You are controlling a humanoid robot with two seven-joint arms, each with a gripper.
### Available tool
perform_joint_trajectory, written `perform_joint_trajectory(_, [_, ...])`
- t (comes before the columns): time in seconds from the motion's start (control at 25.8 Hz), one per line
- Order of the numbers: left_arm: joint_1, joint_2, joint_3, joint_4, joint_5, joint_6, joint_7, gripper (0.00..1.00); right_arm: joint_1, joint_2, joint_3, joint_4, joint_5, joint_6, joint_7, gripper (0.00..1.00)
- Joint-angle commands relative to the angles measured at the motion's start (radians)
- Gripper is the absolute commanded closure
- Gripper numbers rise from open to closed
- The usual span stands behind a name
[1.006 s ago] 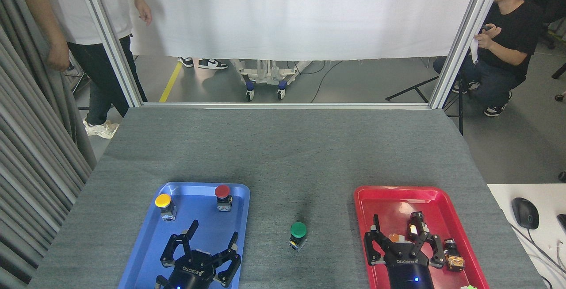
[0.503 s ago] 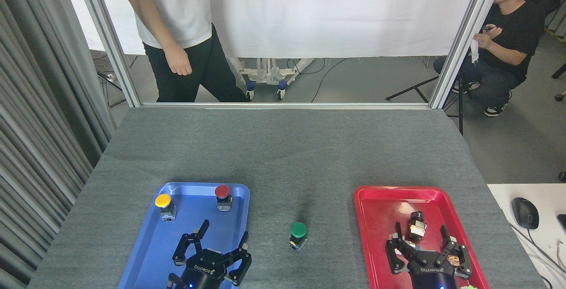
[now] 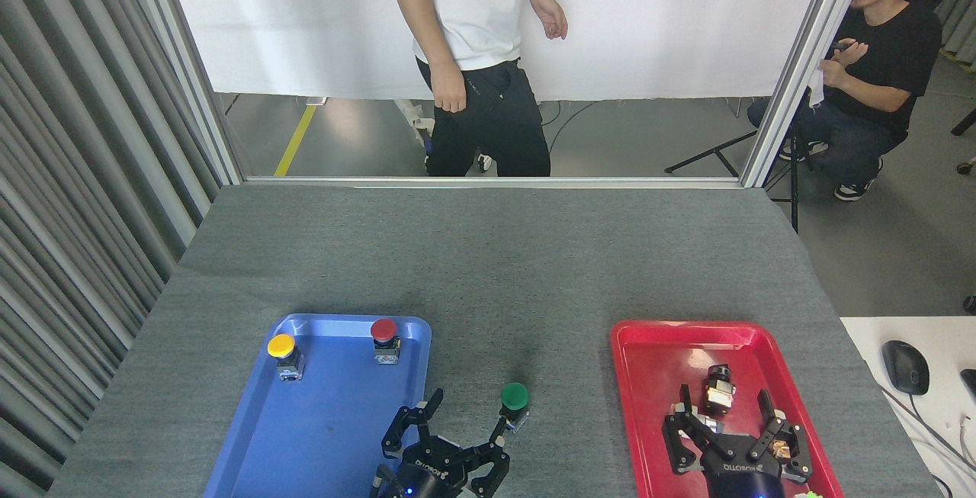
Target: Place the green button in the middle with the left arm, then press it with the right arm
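Worktop covered in dark grey felt-like cloth, framed at the far edge by an aluminium rail, white curtain behind. One person in a white shirt and black trousers stands beyond the far edge; a second person in black crouches at far right. Blue tray sits at near left, red tray at near right, bare cloth of the middle between them. Left pincer is at the near edge, over the right rim of the blue tray and the cloth beside it; fingers spread wide, holding nothing, the right-hand fingertip just beside or touching the body of the green button, contact not resolvable. Right pincer sits low over the red tray, fingers spread wide, nothing gripped; a small black-and-silver part lies in the tray between its fingertips, and a small orange-brown part lies by its right finger. Green button stands upright on the bare cloth between the two trays, nearer the blue one. Yellow button stands upright in the far-left corner of the blue tray; red button upright near its far-right corner. Black mouse on a white surface at far right.
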Motion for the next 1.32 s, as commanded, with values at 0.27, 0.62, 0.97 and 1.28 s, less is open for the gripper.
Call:
perform_joint_trajectory(0.27, [-0.140, -0.060, -0.066, 0.247, -0.003, -0.003, 0.000, 0.00, -0.001, 0.005, -0.002, 0.000, 0.000, 0.000, -0.005, 0.00])
perform_joint_trajectory(0.62, [-0.191, -0.080, -0.066, 0.362, 0.011, 0.002, 0.007, 0.00, -0.001, 0.015, -0.002, 0.000, 0.000, 0.000, -0.005, 0.00])
perform_joint_trajectory(0.97, [-0.237, -0.084, -0.077, 0.428, 0.014, 0.000, -0.006, 0.00, -0.002, 0.016, -0.003, 0.000, 0.000, 0.000, -0.007, 0.00])
perform_joint_trajectory(1.28, [-0.273, -0.084, -0.084, 0.485, 0.015, 0.000, -0.009, 0.13, -0.002, 0.016, -0.003, 0.000, 0.000, 0.000, -0.007, 0.00])
